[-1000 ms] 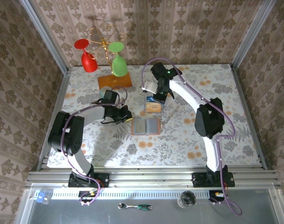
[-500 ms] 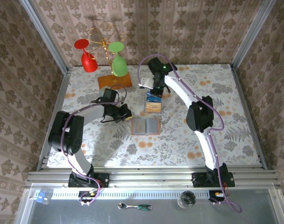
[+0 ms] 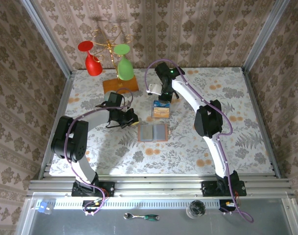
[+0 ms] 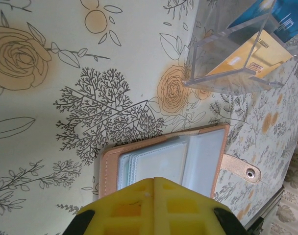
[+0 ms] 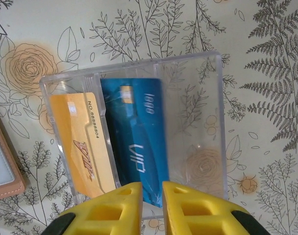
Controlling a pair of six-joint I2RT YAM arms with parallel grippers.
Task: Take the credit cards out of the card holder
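Note:
The card holder lies open on the table, tan-pink with pale empty sleeves and a snap tab. Two credit cards stand in a clear plastic box behind it: an orange one and a blue one. Directly above the blue card hangs my right gripper, jaws a little apart and wider than the card's edge. My left gripper is shut and empty, its tips over the holder's left edge.
A glass rack on an orange wooden base stands at the back left with a red glass and a green glass. Patterned walls close in the table on three sides. A ratchet lies on the front ledge.
My right gripper's jaws have parted slightly above the clear box, and the blue card now stands in its slot. The right arm's elbow swung left. The left gripper stayed shut, barely moving.

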